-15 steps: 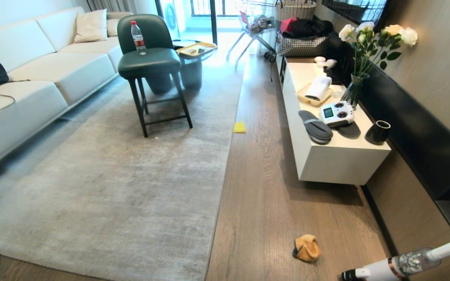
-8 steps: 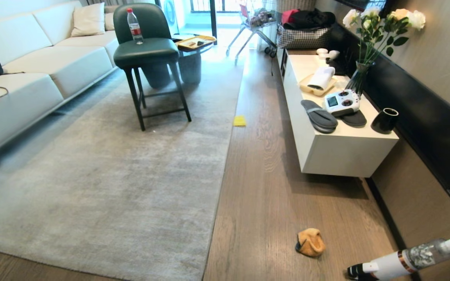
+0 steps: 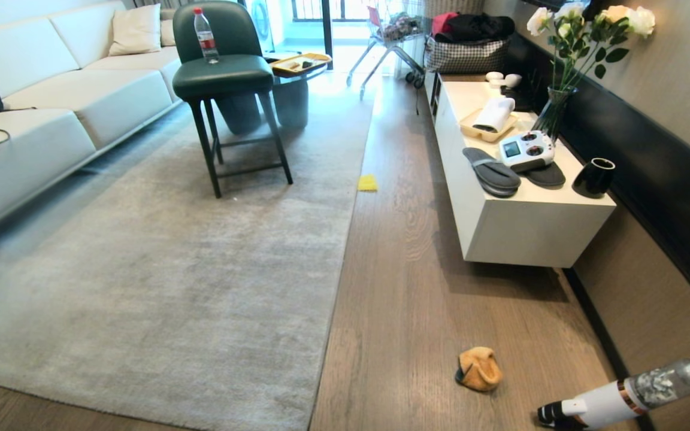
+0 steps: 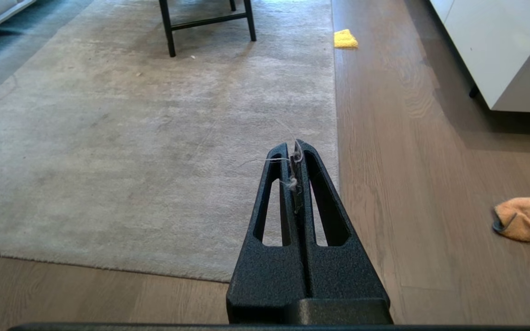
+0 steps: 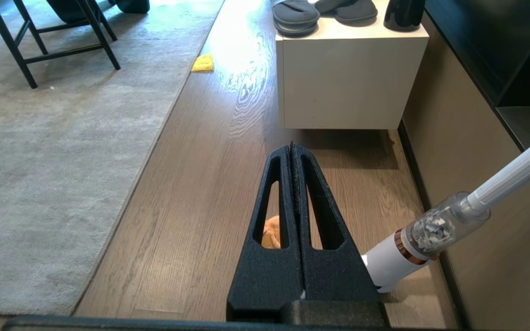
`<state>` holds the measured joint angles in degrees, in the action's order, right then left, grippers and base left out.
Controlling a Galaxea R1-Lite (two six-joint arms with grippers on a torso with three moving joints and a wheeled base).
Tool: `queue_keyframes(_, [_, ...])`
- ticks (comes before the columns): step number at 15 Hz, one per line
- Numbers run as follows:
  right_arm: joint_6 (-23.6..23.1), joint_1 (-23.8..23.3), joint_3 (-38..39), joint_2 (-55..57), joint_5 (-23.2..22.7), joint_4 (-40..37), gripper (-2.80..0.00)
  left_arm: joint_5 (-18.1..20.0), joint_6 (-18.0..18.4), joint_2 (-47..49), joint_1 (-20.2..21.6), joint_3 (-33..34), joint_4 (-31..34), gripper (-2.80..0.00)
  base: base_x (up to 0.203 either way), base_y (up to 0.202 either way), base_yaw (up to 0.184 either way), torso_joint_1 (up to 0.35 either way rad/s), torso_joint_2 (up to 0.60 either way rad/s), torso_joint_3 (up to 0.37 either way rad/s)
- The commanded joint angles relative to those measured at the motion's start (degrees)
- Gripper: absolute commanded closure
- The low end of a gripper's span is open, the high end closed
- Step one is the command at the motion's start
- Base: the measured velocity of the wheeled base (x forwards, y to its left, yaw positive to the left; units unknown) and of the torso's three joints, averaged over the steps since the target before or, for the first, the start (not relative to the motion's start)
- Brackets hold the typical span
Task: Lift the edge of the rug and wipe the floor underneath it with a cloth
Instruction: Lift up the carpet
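Cloth [image 3: 478, 369] lies on floor [image 3: 417, 287] beside rug edge [image 3: 336, 299]; both my grippers (left [image 4: 292, 154], right [image 5: 291, 151]) pressed together, empty, awaiting approach.

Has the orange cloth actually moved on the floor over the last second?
No. The cloth keeps its spot on the floor relative to the white cabinet; the whole head view shifted, so the camera moved.

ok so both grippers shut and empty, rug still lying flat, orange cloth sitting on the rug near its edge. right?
Not quite: the orange cloth lies on the bare floor, apart from the rug edge, not on the rug. The head view shows it. The rest holds: left gripper and right gripper are shut and empty, and the rug lies flat.
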<state>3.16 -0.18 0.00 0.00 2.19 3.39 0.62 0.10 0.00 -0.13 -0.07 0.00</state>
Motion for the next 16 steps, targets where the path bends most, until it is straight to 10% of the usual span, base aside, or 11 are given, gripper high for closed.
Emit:
queue_keyframes(1, [0.01,-0.01,0.0,0.09,0.0,0.04,0.0,-0.01,-0.01,0.0,-0.04,-0.01,0.0,0.0,0.0,0.0,0.0,0.0,0.0,0.0])
queue_keyframes(16, [-0.02,-0.05,0.0,0.0,0.0,0.1,0.0,-0.01,-0.01,0.0,-0.04,-0.01,0.0,0.0,0.0,0.0,0.0,0.009,0.02,0.024])
